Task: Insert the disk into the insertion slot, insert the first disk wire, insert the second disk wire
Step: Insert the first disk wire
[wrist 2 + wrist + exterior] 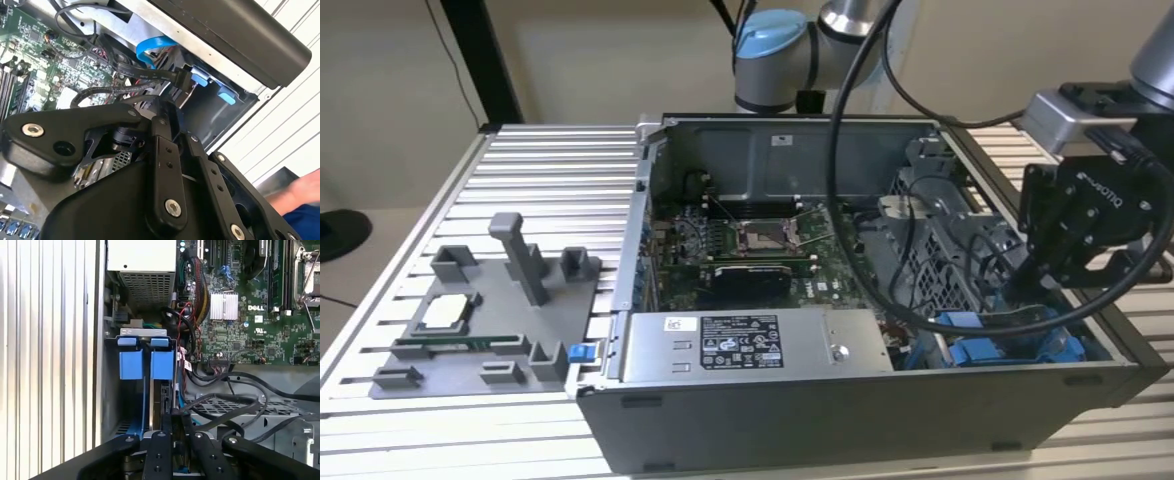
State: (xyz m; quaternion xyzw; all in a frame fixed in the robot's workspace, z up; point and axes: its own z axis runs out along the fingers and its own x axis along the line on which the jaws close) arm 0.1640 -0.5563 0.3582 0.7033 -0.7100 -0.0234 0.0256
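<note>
The disk's blue carrier (pixel 131 364) sits inside the grey sheet-metal insertion slot (pixel 111 390) at the case's front corner, on the exterior view's right (pixel 1003 348). Its two blue tabs (pixel 200 78) show in both wrist views. My black gripper (pixel 1051 292) hangs straight over that bay. Its fingers (pixel 159 452) stand close together, and the gripper (pixel 176 415) is shut on a black disk wire (pixel 220 401). The wire's black connector (pixel 183 80) lies just beside the blue tabs. A flat blue disk wire (pixel 150 50) curves past behind it.
The open computer case (pixel 854 420) lies on a slatted metal table (pixel 547 170). A grey labelled power-supply box (pixel 747 342) sits beside the bay, with the motherboard (pixel 761 250) behind. A grey fixture tray (pixel 480 320) stands on the exterior view's left. A person's blue sleeve (pixel 302 212) shows beyond the case.
</note>
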